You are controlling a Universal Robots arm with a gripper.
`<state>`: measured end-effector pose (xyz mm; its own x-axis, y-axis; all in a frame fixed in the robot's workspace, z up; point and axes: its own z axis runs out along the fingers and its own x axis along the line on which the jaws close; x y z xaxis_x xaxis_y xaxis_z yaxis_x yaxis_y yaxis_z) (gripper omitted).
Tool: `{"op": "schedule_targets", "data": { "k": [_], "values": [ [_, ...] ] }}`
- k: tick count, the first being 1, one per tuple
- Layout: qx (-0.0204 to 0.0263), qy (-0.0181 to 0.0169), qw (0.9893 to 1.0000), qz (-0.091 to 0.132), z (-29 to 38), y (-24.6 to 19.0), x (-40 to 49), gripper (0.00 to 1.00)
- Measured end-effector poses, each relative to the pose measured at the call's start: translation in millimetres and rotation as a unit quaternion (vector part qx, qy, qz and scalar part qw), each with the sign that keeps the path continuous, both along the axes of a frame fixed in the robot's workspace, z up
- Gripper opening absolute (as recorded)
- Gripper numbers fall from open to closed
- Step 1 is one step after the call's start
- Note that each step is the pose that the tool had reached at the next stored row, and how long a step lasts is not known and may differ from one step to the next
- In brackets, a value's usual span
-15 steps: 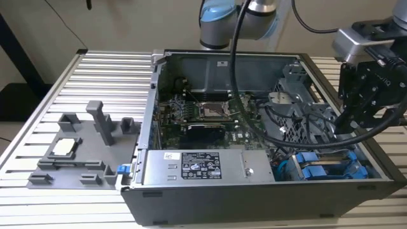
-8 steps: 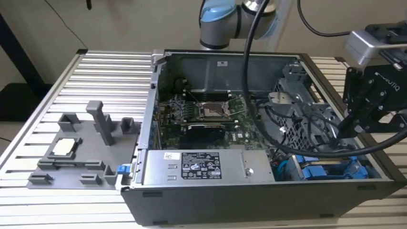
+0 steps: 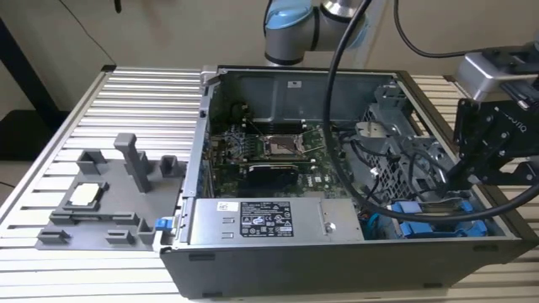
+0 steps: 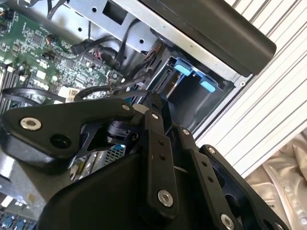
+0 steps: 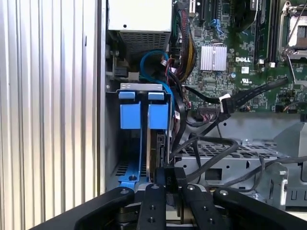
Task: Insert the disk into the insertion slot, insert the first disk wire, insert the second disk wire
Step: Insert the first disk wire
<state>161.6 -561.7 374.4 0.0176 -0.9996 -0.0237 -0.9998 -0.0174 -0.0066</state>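
I reach down into the open computer case [image 3: 337,268], which lies on its side so that its bays face up toward me. My gripper [image 5: 171,178] is clenched, the fingers [image 5: 153,203] close together but the pads not meeting; most likely something thin is nipped between them. Straight ahead of my fingertips the disk [image 5: 156,148] stands on edge inside the insertion slot [image 5: 111,143], its blue frame running away from me to a blue tab at the far end. I judge it stands that way because the bay is narrow and upright, and I come in along the disk's own line so my hand stays in the gap. Just beside it, on the side away from the cables, sits the other blue carrier [image 5: 129,115]. On the opposite side of my hand black cables [image 5: 211,153] loop over the drive cage, and one black wire [image 5: 224,103] ends in a connector with a small white tag, well apart from the disk; I take it as not yet plugged in. Beyond the slot the power-supply box [image 3: 337,221] carries a white label [image 3: 265,221] with dark print and symbols, and the motherboard [image 3: 269,148] shows white lettering, which I leave unread.
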Motion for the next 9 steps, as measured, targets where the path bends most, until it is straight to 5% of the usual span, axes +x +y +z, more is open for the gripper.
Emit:
{"op": "schedule_targets", "data": {
  "k": [6, 9],
  "values": [
    [0.0132, 0.0006, 0.9999, -0.002, -5.9, -0.1, 1.2, 0.19],
    [0.0132, 0.007, 0.9999, -0.003, -7.8, -0.3, 7.1, 0.19]
  ]
}}
